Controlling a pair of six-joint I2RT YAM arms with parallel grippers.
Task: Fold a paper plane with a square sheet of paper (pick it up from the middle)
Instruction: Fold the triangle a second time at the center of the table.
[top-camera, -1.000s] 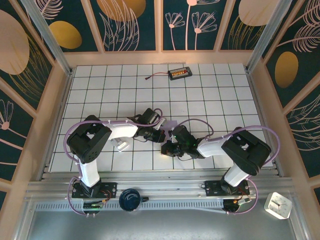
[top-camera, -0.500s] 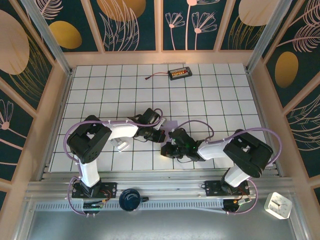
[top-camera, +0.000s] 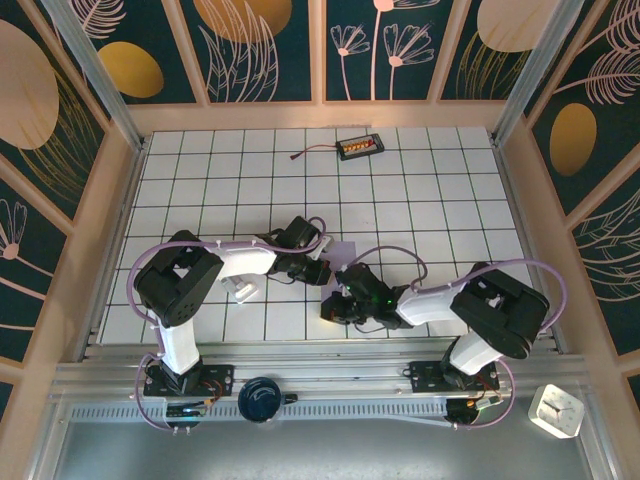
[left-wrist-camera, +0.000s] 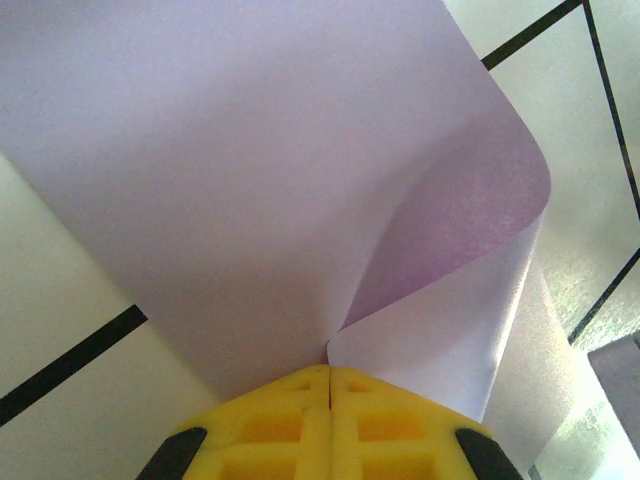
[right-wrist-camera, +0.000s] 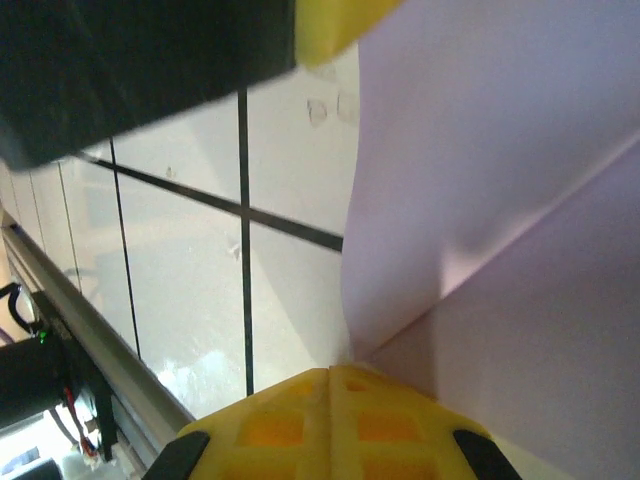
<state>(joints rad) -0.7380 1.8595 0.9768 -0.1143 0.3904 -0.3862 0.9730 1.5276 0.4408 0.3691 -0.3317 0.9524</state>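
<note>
The square sheet of paper (top-camera: 342, 253) is pale lavender and sits between the two grippers near the table's middle front. In the left wrist view the paper (left-wrist-camera: 250, 150) curls over itself, and its edge runs into my left gripper (left-wrist-camera: 330, 372), whose yellow fingers are shut on it. In the right wrist view the paper (right-wrist-camera: 500, 150) shows a straight crease and ends in my right gripper (right-wrist-camera: 330, 372), also shut on it. From above, the left gripper (top-camera: 324, 272) and right gripper (top-camera: 331, 303) are almost touching. The sheet is loosely bent, not a pointed paper plane.
A small silvery-white block (top-camera: 245, 289) lies by the left forearm. A small board with orange connectors (top-camera: 360, 147) and a red wire sit at the back. The left gripper's body (right-wrist-camera: 140, 70) hangs close above the right wrist camera. Wooden walls ring the tiled table (top-camera: 450, 200).
The right arm has drawn its gripper a little toward the near edge, with the paper still in it. The left arm has hardly moved. Both grippers stay shut.
</note>
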